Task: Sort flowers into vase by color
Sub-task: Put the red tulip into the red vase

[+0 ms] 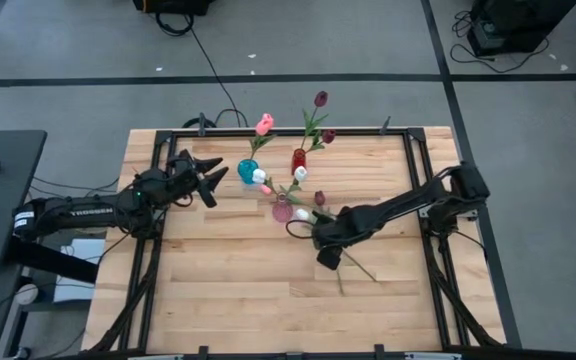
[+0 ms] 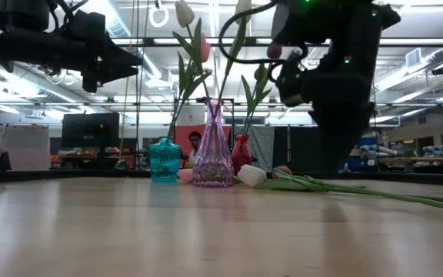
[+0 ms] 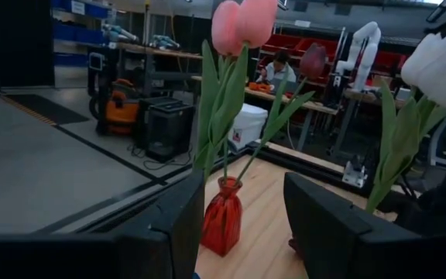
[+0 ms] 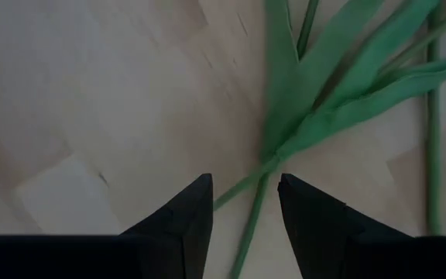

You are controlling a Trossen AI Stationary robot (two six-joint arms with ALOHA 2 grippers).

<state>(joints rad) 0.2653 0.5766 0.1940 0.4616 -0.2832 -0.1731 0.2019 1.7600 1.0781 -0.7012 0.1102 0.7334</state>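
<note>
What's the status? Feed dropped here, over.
Right gripper open, poised over loose tulip stems lying on table. Left gripper open, empty, beside teal vase. Purple vase close by.

The wooden table (image 1: 228, 290) stands on a grey floor (image 1: 68, 50) marked with dark tape lines. Ceiling lights (image 2: 429, 96) illuminate the workshop behind it.

From the right wrist view you see only stems (image 4: 263, 194) and leaves; their heads are cut off. In the low view, the right arm (image 2: 337, 77) hides part of the workshop behind it.
</note>
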